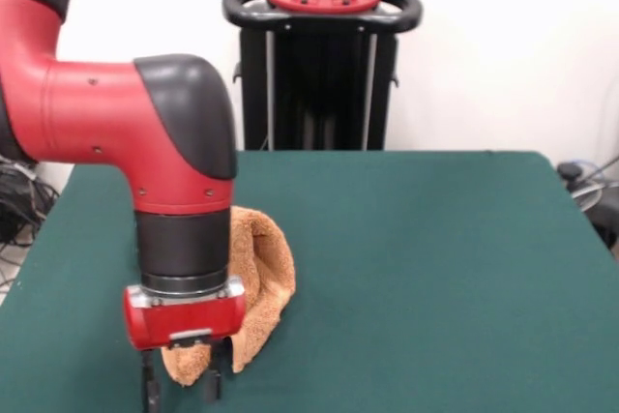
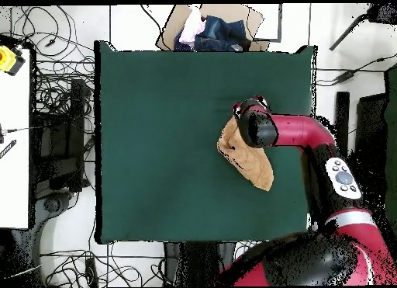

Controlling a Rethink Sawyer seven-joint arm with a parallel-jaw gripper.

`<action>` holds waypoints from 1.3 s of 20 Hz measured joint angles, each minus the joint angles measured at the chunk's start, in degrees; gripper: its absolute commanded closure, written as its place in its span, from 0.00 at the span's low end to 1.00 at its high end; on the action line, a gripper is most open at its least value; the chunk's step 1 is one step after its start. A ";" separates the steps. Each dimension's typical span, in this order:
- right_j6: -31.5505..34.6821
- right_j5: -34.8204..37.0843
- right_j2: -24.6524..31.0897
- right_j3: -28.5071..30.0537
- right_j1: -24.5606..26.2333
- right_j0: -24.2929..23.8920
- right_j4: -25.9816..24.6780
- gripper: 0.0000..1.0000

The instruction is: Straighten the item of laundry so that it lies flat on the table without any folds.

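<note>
**A:** So where's the towel point(image 1: 259, 282) at? Seen from the front, it's bunched into a rumpled hump on the green desk point(image 1: 435, 268), partly hidden behind the red wrist. From overhead it's a crumpled wedge toward the side of the desk where the arm reaches in, half covered by the arm — definitely not flat.

**B:** Agreed. The gripper point(image 1: 179, 384) is set low over the near end of the heap. Two dark fingers can be seen poking down, spaced apart, with a bit of cloth hanging between them, but whether that cloth is actually pinched can't be told from either view.

**A:** What could go wrong, then?

**B:** If several layers are caught instead of one edge, the whole lump probably just gets dragged along and the folds stay in. If only a few loops of terry are nipped, it could slip out mid-pull. And a pull toward the close edge might leave part of it hanging off the desk — not much margin there, judging from above.
</note>
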 measured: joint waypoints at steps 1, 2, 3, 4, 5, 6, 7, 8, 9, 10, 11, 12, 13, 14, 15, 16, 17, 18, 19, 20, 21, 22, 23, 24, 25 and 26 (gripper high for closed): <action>0.00 1.19 -0.89 -0.33 -0.11 1.29 0.00 0.00; 0.00 3.49 -2.34 -0.90 -0.30 3.24 -0.13 0.00; 0.00 5.28 -3.35 -1.35 -0.44 4.58 -0.39 0.00; 0.00 7.09 -4.29 -1.83 -0.56 5.79 -0.76 0.00; 0.00 8.90 -5.22 -2.32 -0.69 7.01 -1.12 0.00; 0.00 10.17 -5.78 -2.63 -0.78 7.77 -1.47 0.00; 0.00 12.15 -6.63 -3.15 -0.96 8.95 -2.03 0.00; 0.00 12.83 -6.96 -3.35 -1.04 9.39 -2.26 0.00; 0.00 16.66 -8.58 -4.43 -1.49 11.49 -3.38 0.00; 0.00 17.23 -8.82 -4.59 -1.58 11.79 -3.56 0.00; 0.00 17.79 -9.06 -4.75 -1.67 12.08 -3.73 0.00; 0.00 18.82 -9.43 -5.10 -1.81 12.53 -4.05 0.00; 0.00 19.66 -9.88 -5.47 -1.96 12.94 -4.48 0.00; 0.00 19.99 -10.22 -5.68 -2.07 13.17 -4.73 0.00; 0.00 20.31 -10.60 -5.89 -2.22 13.35 -4.94 0.00; 0.00 20.44 -10.85 -6.02 -2.38 13.42 -5.03 0.00; 0.00 20.52 -11.15 -6.19 -2.60 13.39 -5.04 0.00; 0.00 20.53 -11.49 -6.36 -2.81 13.36 -5.06 0.00; 0.00 20.51 -11.75 -6.53 -2.91 13.36 -5.06 0.00; 0.00 20.52 -12.01 -6.70 -2.99 13.36 -5.06 0.00; 0.00 20.52 -12.33 -6.99 -3.08 13.35 -5.06 0.00; 0.00 20.52 -12.58 -7.41 -3.12 13.29 -5.06 0.00; 0.00 20.52 -12.67 -7.65 -3.11 13.29 -5.06 0.00; 0.00 20.52 -12.70 -7.77 -3.09 13.31 -5.06 0.00; 0.00 20.52 -12.73 -7.90 -3.08 13.32 -5.06 0.00; 0.00 20.52 -12.84 -8.15 -3.02 13.36 -5.06 0.00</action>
